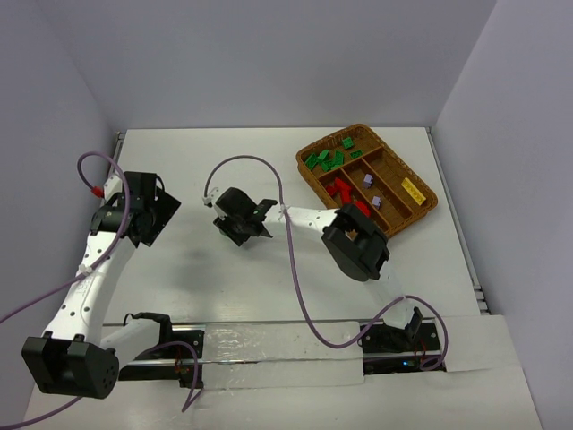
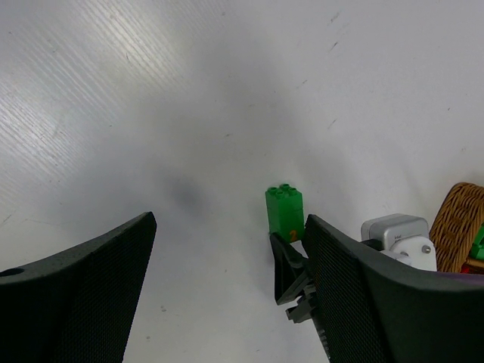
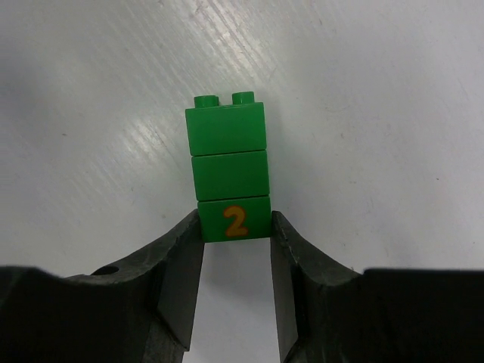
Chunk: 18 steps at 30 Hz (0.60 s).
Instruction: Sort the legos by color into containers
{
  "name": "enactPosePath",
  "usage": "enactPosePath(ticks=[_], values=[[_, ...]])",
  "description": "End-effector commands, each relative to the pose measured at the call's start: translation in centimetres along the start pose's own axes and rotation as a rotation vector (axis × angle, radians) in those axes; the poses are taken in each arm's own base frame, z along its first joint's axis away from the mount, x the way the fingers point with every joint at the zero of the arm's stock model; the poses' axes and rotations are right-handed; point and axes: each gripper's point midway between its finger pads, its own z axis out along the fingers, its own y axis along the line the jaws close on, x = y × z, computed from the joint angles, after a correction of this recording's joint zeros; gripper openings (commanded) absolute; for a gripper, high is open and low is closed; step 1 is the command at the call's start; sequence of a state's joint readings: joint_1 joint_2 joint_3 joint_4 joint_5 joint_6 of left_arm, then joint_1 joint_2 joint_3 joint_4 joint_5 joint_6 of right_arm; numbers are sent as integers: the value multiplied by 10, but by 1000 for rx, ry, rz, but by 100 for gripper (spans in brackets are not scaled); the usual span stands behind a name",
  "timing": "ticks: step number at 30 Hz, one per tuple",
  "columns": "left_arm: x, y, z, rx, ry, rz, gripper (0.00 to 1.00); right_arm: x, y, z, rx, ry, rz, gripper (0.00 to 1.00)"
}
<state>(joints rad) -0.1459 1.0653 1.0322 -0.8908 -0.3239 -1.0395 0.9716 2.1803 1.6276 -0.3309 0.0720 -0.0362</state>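
Green lego stack (image 3: 229,178), three tiers with an orange 2 on its near end, sits near the middle of the white table (image 1: 206,161), well apart from the wicker tray (image 1: 358,129). The right gripper (image 3: 236,221) is clamped on its numbered end. Green bricks (image 1: 327,159), red bricks (image 1: 340,190), lilac bricks (image 1: 369,182) and a yellow brick (image 1: 412,188) lie in the tray's compartments. The left gripper (image 2: 231,227) hangs spread wide, holding nothing.
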Motion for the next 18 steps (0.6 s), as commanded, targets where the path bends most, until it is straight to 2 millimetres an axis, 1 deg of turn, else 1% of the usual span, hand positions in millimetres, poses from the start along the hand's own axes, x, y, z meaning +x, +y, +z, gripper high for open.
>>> enactPosePath(ticks=[1, 2, 3, 4, 6, 8, 10, 11, 12, 14, 15, 16, 18], values=[[2, -8, 5, 41, 14, 21, 87, -17, 8, -4, -5, -43, -29, 40], [8, -8, 10, 36, 42, 42, 87, -18, 8, -6, -1, -50, -26, 36], [16, -8, 16, 27, 80, 57, 87, -22, 7, -11, 0, -66, -21, 30], [22, -10, 20, 32, 109, 70, 87, -21, 7, -13, -2, -70, -20, 27], [35, -17, 27, 53, 180, 97, 88, -27, 8, -22, -10, -96, -12, 19], [50, -26, 34, 89, 261, 118, 88, -23, 9, -29, -18, -108, -8, 14], [63, -30, 43, 99, 328, 144, 88, -32, 8, -40, -18, -154, 1, 12], [76, -41, 45, 149, 399, 154, 88, -29, 8, -43, -17, -172, 5, 11], [82, -44, 49, 152, 431, 154, 88, -25, 8, -45, -15, -169, 6, 11], [91, -53, 54, 178, 488, 142, 88, -32, 7, -55, -10, -209, 7, 9], [96, -60, 54, 209, 518, 125, 88, -26, 6, -57, -9, -211, 4, 9], [100, -66, 54, 234, 544, 108, 89, -31, 6, -62, -10, -236, 4, 9], [105, -74, 53, 260, 585, 82, 89, -31, 7, -67, -15, -258, 2, 9]])
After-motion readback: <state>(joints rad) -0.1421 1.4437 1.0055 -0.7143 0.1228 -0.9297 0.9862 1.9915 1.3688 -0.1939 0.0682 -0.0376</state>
